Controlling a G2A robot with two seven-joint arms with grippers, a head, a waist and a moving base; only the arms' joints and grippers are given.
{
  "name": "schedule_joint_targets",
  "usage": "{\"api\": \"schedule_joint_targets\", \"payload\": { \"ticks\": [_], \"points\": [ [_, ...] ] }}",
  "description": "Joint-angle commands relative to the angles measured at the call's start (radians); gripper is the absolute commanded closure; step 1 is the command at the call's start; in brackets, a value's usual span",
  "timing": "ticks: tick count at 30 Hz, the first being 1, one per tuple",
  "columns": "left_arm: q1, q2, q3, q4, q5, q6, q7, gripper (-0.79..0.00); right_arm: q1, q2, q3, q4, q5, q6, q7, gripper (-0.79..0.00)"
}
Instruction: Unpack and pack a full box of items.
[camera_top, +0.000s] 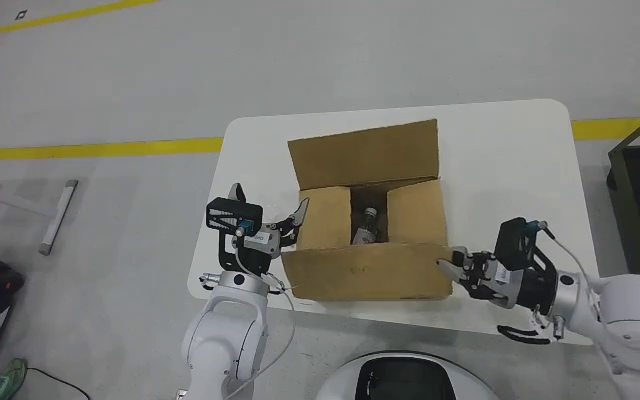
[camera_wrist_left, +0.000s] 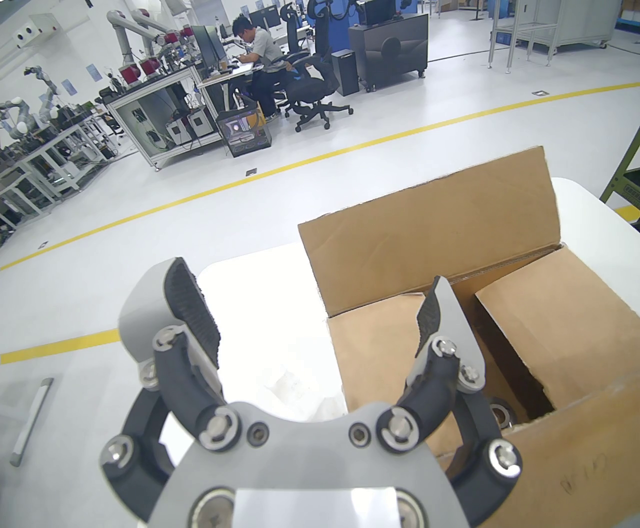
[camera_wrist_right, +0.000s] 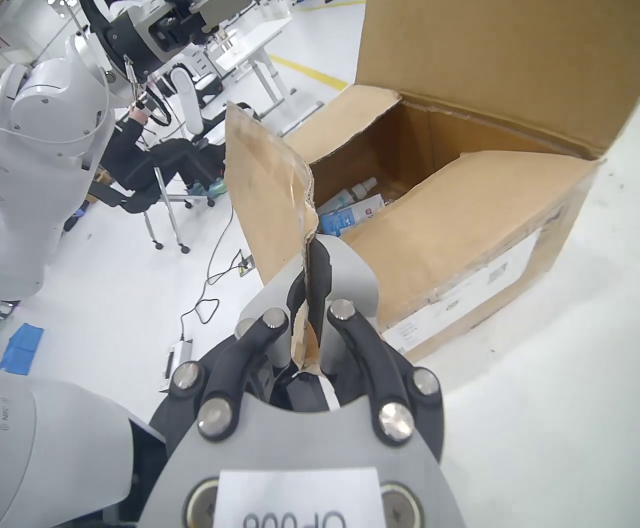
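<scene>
The box (camera_top: 420, 212) sits in the middle of the white table (camera_top: 500, 140), closer to the near edge than the far one. Its far flap (camera_top: 365, 152) stands up and leans back. The two side flaps are folded in over the opening with a gap between them. The near flap (camera_top: 365, 272) is raised upright.

Through the gap a bottle (camera_top: 370, 215) lies inside the box. The right wrist view shows it (camera_wrist_right: 350, 192) among other packets, too small to tell apart.

The right gripper (camera_top: 450, 265) is at the box's near right corner. Its fingers are pressed together on the torn end of the near flap (camera_wrist_right: 265, 200), with the cardboard pinched between the pads (camera_wrist_right: 320, 280).

The left gripper (camera_top: 270, 197) is at the box's left side, near the table's left edge. Its jaws are spread wide and hold nothing. In the left wrist view, one finger (camera_wrist_left: 440, 320) is over the box's left side flap and the other (camera_wrist_left: 190, 305) is over bare table.
</scene>
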Motion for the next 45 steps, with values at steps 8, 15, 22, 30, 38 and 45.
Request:
{"api": "schedule_joint_targets", "payload": {
  "ticks": [8,15,22,30,38,45],
  "points": [
    [-0.036,0.004,0.029,-0.015,0.099,-0.022,-0.070,-0.785,-0.046,-0.001,0.031,-0.062,-0.338,-0.116,-0.237,0.000],
    [-0.071,0.004,0.106,0.003,0.213,-0.071,-0.186,-0.785,-0.114,-0.005,0.025,-0.082,-0.554,-0.126,-0.429,0.000],
    [-0.085,0.003,0.157,0.022,0.276,-0.103,-0.244,-0.785,-0.155,-0.004,0.037,-0.085,-0.628,-0.137,-0.538,0.000],
    [-0.085,0.005,0.182,0.008,0.278,-0.176,-0.300,-0.785,-0.170,-0.003,0.047,-0.069,-0.620,-0.118,-0.610,-0.099],
    [-0.080,0.008,0.195,-0.014,0.277,-0.252,-0.324,-0.785,-0.164,-0.002,0.058,-0.042,-0.492,-0.112,-0.637,-0.425],
    [-0.072,0.012,0.193,-0.039,0.267,-0.299,-0.339,-0.785,-0.156,0.003,0.112,0.010,-0.128,-0.098,-0.625,-0.372]
  ]
}}
